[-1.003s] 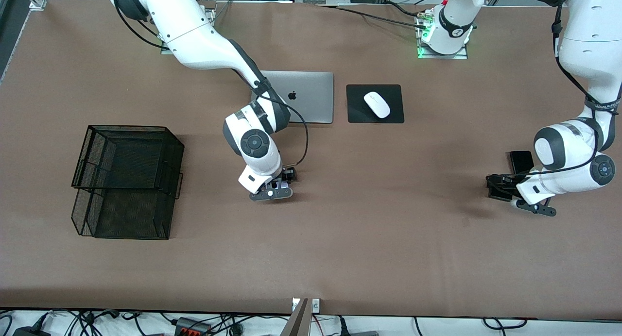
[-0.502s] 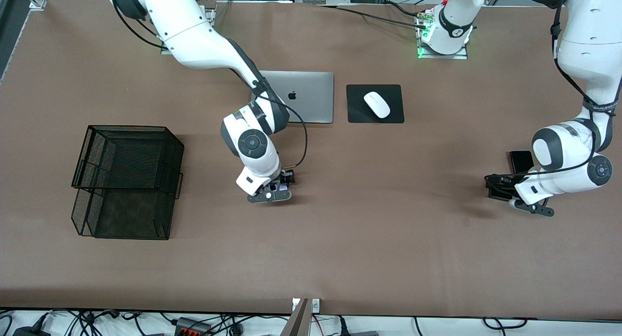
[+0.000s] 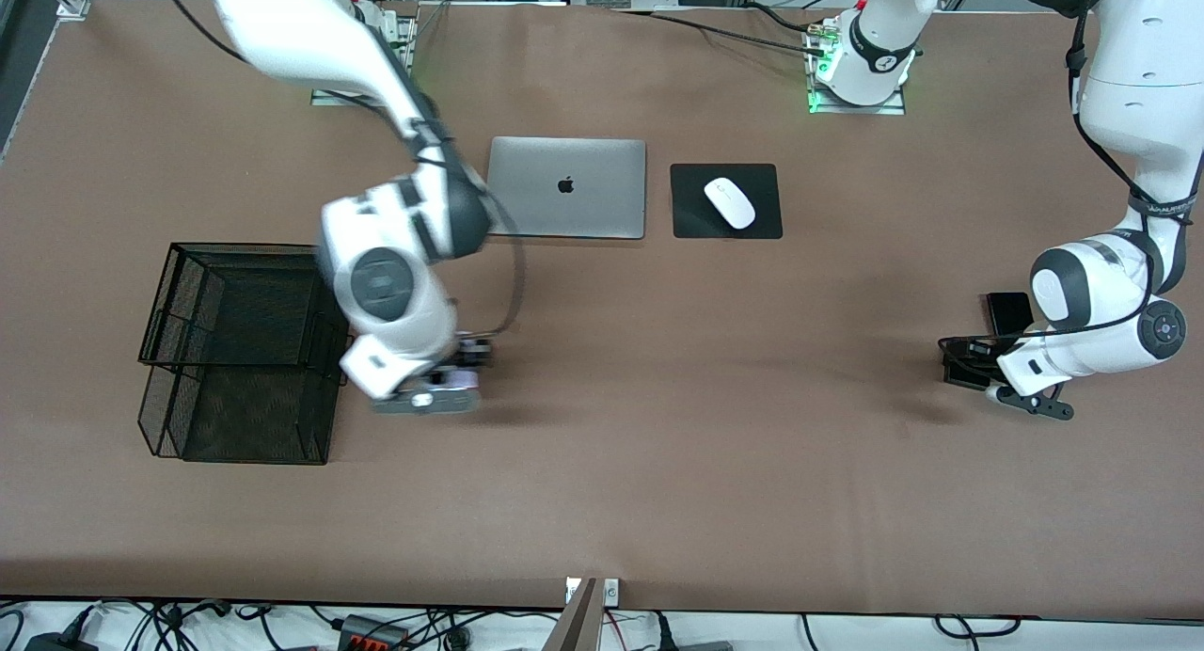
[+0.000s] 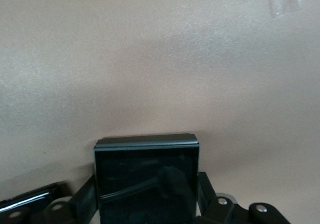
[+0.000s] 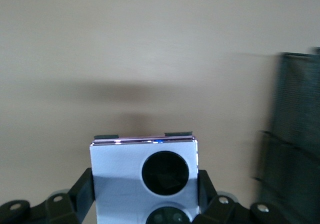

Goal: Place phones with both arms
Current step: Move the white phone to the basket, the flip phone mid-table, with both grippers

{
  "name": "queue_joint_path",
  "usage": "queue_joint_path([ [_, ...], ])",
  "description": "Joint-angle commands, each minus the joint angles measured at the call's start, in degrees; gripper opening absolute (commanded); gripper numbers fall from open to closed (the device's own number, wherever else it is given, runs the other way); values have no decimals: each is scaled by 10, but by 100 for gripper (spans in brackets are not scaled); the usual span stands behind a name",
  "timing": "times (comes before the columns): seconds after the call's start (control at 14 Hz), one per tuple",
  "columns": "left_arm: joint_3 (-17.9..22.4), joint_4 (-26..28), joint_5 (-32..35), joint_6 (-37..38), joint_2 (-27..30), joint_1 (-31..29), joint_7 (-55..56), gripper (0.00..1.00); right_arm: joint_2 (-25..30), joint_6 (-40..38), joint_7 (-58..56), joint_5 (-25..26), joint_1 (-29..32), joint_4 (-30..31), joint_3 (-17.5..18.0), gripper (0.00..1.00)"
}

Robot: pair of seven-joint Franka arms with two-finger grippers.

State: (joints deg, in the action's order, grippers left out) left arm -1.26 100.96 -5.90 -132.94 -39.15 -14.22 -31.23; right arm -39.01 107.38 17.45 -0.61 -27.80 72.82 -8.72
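1. Carried toward the black mesh tray (image 3: 246,350) since the earlier frames, the lilac-white phone (image 5: 143,179) is now seen just beside the tray's edge, while the silver laptop (image 3: 567,187), formerly half covered by the right arm, is fully exposed.
2. The lilac-white phone is clamped between the fingers of the right gripper (image 3: 442,388), its two black lenses turned to the wrist camera; it is held clear of the brown table (image 3: 658,463), judged ready for transfer into the tray.
3. The squarish black phone (image 4: 146,181) is between the fingers of the left gripper (image 3: 969,364), which is still closing on it, low at the left arm's end of the table.
4. Whether that phone has been lifted off the surface cannot be told.
5. A longer black phone (image 3: 1008,312) is left lying on the table just beside the left arm's wrist, farther from the front camera than the squarish one.
6. The white mouse (image 3: 730,202) is left on its black pad (image 3: 724,228), untouched.
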Motion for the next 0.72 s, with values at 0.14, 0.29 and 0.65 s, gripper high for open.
queue_joint_path([
  [0.14, -2, 7, -10, -6, -2, 4, -17, 38, 108, -26, -102, -3, 92, 138, 8, 30],
  [0.29, -3, 5, -16, 8, 6, 15, 3, 35, 139, -25, -104, -3, 118, 186, 8, 30],
  [0.65, 3, -12, -84, 122, 57, 119, 149, 33, 150, -17, -126, -6, 172, 213, 8, 31],
])
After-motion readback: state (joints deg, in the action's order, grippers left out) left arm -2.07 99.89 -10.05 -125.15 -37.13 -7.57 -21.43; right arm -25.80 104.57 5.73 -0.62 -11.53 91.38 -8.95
